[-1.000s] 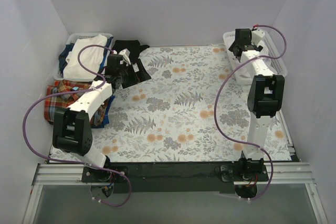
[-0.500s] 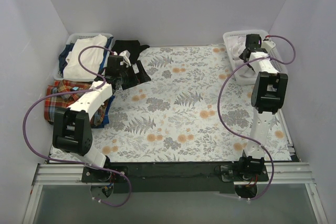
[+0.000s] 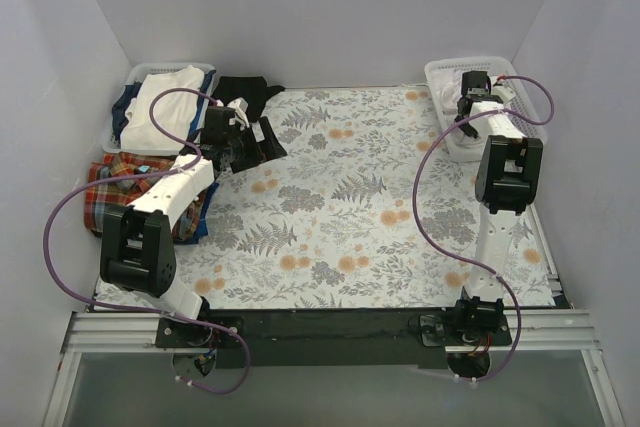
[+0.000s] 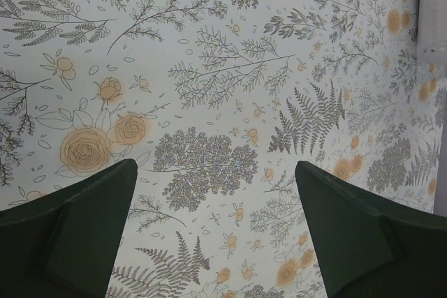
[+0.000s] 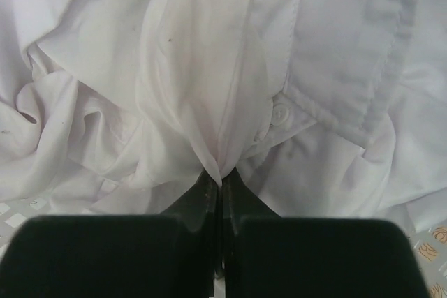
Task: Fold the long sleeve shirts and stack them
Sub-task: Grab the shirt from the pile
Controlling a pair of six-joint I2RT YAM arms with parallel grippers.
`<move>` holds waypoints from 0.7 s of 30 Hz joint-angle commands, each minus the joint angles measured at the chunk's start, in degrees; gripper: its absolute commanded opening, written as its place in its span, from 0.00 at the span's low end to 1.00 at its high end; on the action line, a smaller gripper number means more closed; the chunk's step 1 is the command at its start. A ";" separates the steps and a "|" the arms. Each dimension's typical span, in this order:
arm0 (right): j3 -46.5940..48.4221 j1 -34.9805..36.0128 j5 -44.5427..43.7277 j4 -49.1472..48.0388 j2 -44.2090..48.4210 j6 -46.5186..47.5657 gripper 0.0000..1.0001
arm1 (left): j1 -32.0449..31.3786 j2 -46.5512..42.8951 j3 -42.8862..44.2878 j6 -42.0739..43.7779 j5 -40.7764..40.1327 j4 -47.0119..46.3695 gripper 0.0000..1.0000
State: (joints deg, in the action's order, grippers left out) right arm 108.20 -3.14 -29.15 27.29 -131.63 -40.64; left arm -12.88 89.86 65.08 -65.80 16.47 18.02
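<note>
The white shirt (image 5: pixel 209 68) lies crumpled in a white basket (image 3: pixel 455 147) at about 2 o'clock on the table. In the right wrist view its thin cloth fills the frame in loose folds. A stitched band runs down at 2 o'clock, with a small button (image 5: pixel 281 112) just below it. The right gripper (image 5: pixel 222 179) is clenched on a ridge of this cloth. Its fingers meet with the fold pinched between them, and the fabric fans upward from the pinch.

The plaid shirt (image 3: pixel 105 187) sits bunched at 9 o'clock on the table's left edge, partly under the left arm. Beyond it, at 10 o'clock, a second basket (image 3: pixel 140 69) holds white and blue clothes. A black garment (image 3: pixel 245 92) lies beside that basket at 11 o'clock.

The left gripper (image 4: pixel 216 228) hangs over the floral cloth (image 3: pixel 350 197) near the black garment. It is spread wide and holds nothing, and only the printed ferns and orange flowers show between its fingers (image 4: pixel 77 235).
</note>
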 commanded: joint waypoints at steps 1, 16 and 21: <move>-0.27 1.02 0.06 3.64 3.47 -3.38 0.01 | -0.12 -3.64 -0.65 0.94 -0.21 0.70 0.98; 3.50 15.79 -28.13 2.43 21.41 0.01 0.01 | -0.21 -6.10 -2.59 0.06 2.25 -1.15 0.98; 3.43 20.70 -28.26 -7.67 26.24 13.11 0.01 | -0.12 -7.25 -3.29 -0.12 2.08 -1.67 0.98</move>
State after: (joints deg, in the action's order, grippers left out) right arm 110.26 14.76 -51.37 28.80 -110.76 -37.89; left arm -12.88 86.32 62.28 -65.89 17.65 17.54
